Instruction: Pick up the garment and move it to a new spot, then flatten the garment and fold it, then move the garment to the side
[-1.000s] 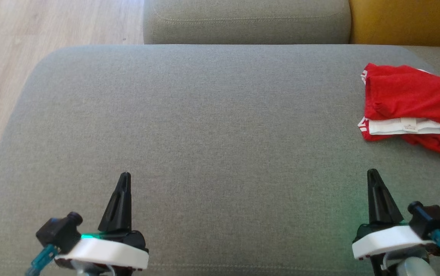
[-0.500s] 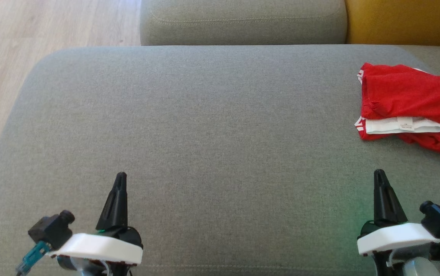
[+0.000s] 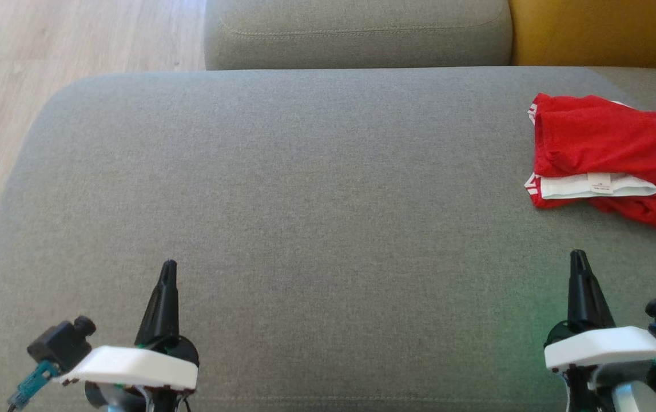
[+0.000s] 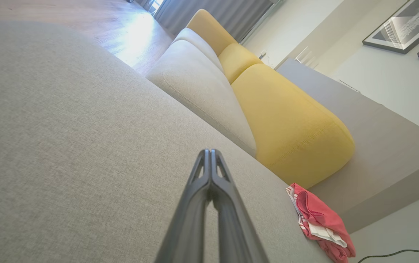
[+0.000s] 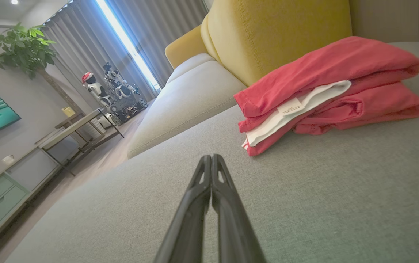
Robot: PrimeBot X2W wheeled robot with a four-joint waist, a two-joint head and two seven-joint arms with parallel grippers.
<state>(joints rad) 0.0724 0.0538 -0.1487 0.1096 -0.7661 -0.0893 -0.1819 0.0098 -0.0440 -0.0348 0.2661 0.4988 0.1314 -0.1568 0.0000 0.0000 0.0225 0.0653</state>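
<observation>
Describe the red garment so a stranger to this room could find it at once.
On the wide grey sofa seat, go to its right end, near the yellow cushion. There lies the garment: a folded red bundle with a white band and small label, the only coloured thing on the seat.

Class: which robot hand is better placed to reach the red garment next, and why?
Probably the right hand: the garment lies just ahead of it; the left hand sits far across the cushion.
</observation>
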